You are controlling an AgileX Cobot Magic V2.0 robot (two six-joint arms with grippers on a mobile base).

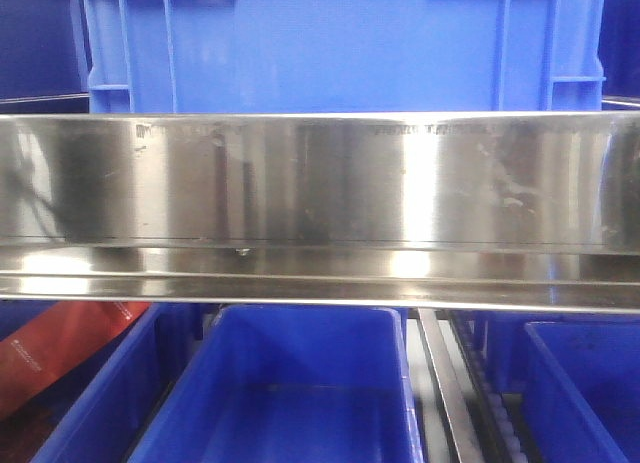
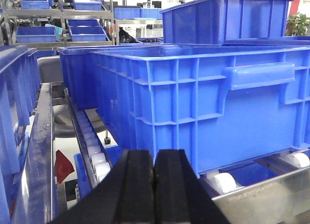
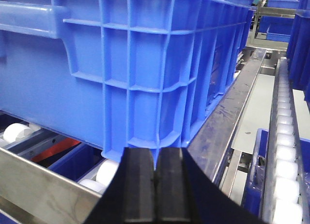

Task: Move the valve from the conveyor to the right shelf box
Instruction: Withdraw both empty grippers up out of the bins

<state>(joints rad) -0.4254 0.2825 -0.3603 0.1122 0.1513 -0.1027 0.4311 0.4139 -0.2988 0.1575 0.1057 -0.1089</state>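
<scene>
No valve shows in any view. A big blue shelf box [image 2: 208,93] stands on white rollers in front of my left gripper [image 2: 154,185], whose black pads are pressed together with nothing between them. The same kind of blue box [image 3: 126,64] fills the right wrist view, its corner just beyond my right gripper [image 3: 156,190], which is also shut and empty. In the front view a blue box [image 1: 340,43] sits above a steel shelf rail [image 1: 320,183]. Neither gripper appears in the front view.
Below the steel rail are more blue bins [image 1: 280,383] and a red strip [image 1: 60,348] at lower left. White roller tracks [image 3: 286,151] run along the shelf lanes. Further racks with blue bins [image 2: 38,33] stand in the background. A steel side rail [image 3: 232,112] borders the box.
</scene>
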